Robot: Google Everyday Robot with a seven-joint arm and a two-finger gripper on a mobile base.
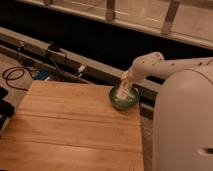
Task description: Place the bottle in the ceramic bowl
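The ceramic bowl point(125, 99), small, round and green, sits at the far right edge of the wooden table point(70, 125). My gripper point(123, 88) hangs at the end of the white arm, just over the bowl's left half, pointing down into it. The gripper is shut on the bottle point(120, 94), a slim white shape whose lower end reaches inside the bowl. The bottle's top is hidden by the gripper.
My white body point(182, 125) fills the right side next to the table. Behind the table runs a metal rail point(75, 62) with black cables and a plug point(52, 50). A dark object point(5, 107) lies at the table's left edge.
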